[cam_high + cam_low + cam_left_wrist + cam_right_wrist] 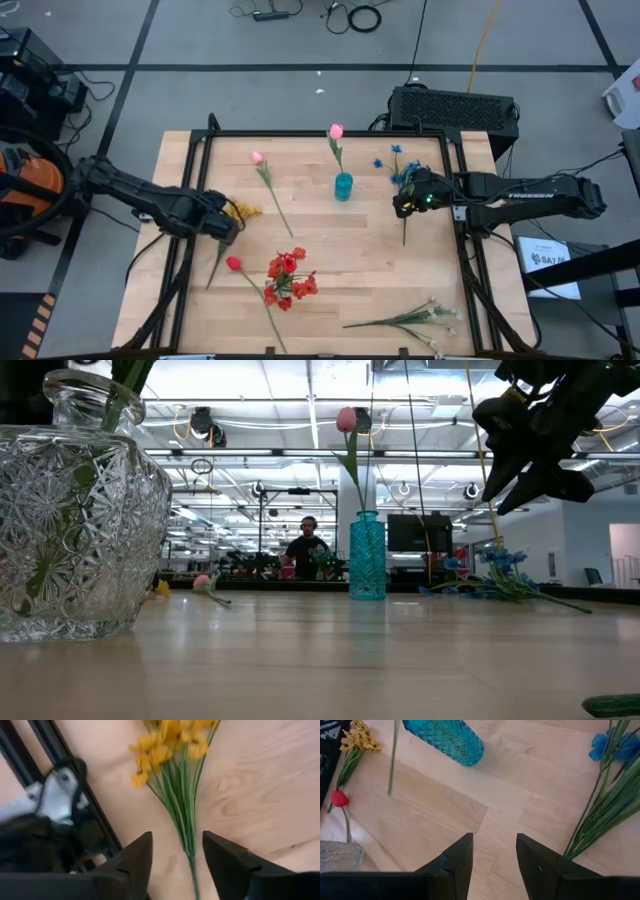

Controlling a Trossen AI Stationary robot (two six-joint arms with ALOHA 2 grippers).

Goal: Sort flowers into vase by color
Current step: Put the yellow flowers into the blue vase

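Hugging table's left edge [165, 200], yellow bunch [170, 750] (stems straddled)

Yellow bunch [172, 750] flat at the table's left edge. Pink tulip [337, 132] upright in blue vase [343, 186]; second pink tulip [258, 158] lying left of it. Blue sprays [400, 168] right, red cluster [287, 275] and red tulip [233, 263] front centre, white blooms [430, 316] front right.
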